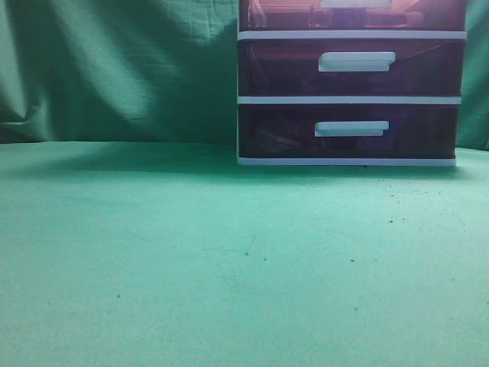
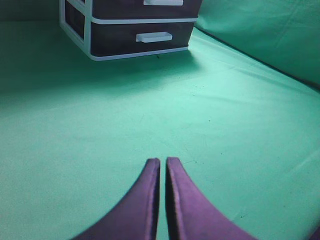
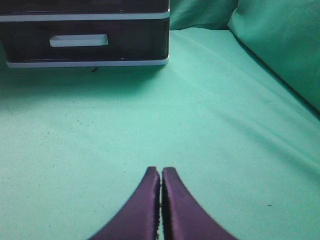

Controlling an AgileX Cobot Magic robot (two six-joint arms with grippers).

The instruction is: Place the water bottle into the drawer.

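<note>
Left gripper pressed together, empty, over green cloth; right gripper likewise. Drawer unit at 1 o'clock; top drawer cropped.

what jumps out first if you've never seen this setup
The dark reddish-purple drawer unit with white handles stands at the back right of the green table. Both wrist views show purple end effectors, left and right, shut and empty. No water bottle appears.

The left gripper has 2 purple fingers, smooth and curved, getting thin at the tips. The right gripper looks the same, with tiny bumps along its inner edges.
</note>
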